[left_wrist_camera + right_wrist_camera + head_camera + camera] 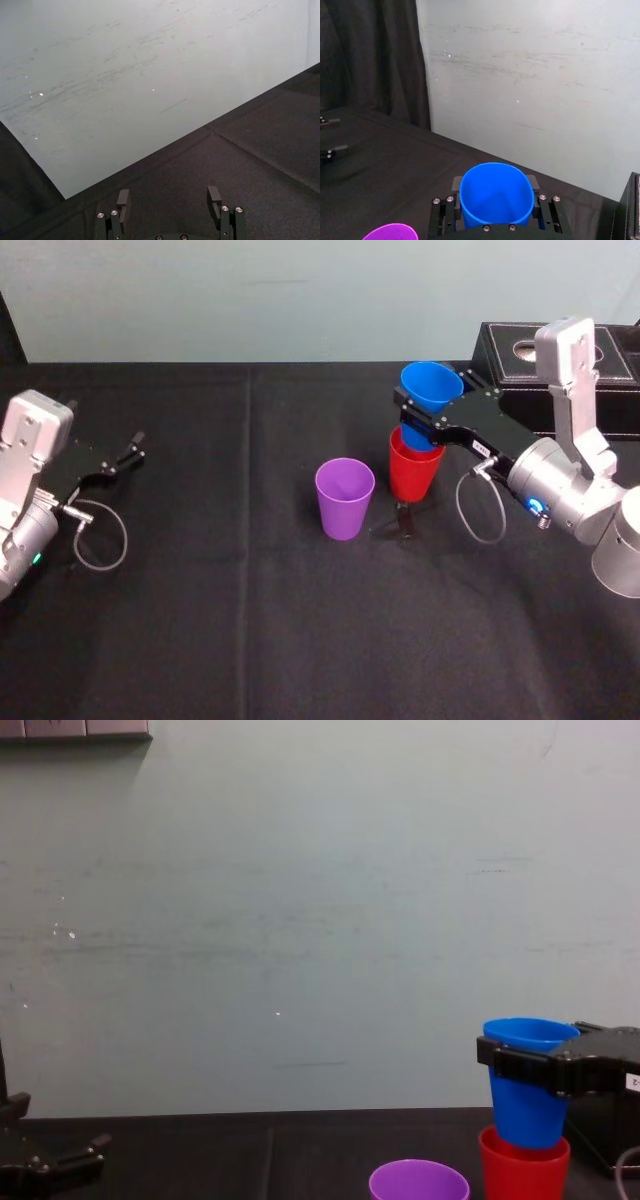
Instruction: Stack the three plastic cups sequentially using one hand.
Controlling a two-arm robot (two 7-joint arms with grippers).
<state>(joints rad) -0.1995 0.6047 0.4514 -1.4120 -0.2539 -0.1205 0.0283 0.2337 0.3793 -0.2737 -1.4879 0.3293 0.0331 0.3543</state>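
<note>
Holding: my right gripper [428, 418] clamps the blue cup [431, 386].
Next: I'd lower it centred into the red cup [412, 475].
Parked: left gripper [128, 451], wide.

text: none legible | white label [632, 1082] on right claw [432, 405]: too small to read

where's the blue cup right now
Right of centre in the head view, the blue cup is held by the right end effector, its base at the red cup's mouth, the purple cup just left. The left end effector idles far left.
</note>
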